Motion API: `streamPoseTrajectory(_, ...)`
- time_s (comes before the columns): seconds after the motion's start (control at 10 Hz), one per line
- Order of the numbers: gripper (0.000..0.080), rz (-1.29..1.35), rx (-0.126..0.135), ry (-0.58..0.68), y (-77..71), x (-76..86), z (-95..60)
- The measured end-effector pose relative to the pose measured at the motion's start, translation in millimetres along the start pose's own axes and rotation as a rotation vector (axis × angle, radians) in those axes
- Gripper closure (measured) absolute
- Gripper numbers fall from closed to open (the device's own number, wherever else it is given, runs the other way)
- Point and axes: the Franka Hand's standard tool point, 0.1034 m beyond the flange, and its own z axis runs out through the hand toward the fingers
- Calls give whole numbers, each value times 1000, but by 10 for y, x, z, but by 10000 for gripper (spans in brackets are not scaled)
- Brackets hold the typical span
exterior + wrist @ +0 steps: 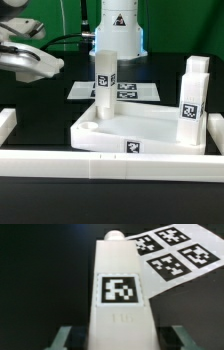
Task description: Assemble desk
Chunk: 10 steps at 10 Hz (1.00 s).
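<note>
White plastic everywhere, set on a dark table.

Exterior view first. Tray-like top (150, 128) lying flat in the middle, rim upward, one round socket open at its near corner on the exterior view's left. Over the far corner on that same side, leg (106, 80) standing upright, tag turned to the camera, lower end at or in the corner; not clear from here whether seated. Standing by itself, not held by the claw. Well away from it, at the upper left of the view, white arm (118, 25) and claw. On the exterior view's right, two legs (190, 105) standing upright at the top's corners, likely already put in place. Behind the top, marker board (128, 92) flat on the table. Rails (100, 165) fencing the work area in front and at both sides, with the top close behind the front one, seemingly to stop it sliding under pressure.

Wrist view next. Looking down the length of another leg, tag square in the middle of the picture. Claw (120, 334) at the near end, fingers (66, 333) on either side, spread only as wide as the leg and, by the look of it, pinching it. Beyond the far end, part of the marker board showing, several tags visible.
</note>
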Motion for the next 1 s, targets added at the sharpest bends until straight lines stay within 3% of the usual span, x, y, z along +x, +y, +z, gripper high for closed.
streamPoseTrajectory(0.3, 509, -3, -14, 79, 15, 115, -44)
streamPoseTrajectory(0.4, 509, -13, -25, 175, -8, 174, -113)
streamPoseTrajectory(0.5, 509, -17, -23, 214, -90, 84, -129)
streamPoseTrajectory(0.7, 509, -9, -15, 313, -387, -101, -345)
streamPoseTrajectory(0.9, 509, 37, 20, 425, -570, -130, -481)
streamPoseTrajectory(1.0, 509, 25, 18, 504, -564, -87, -496)
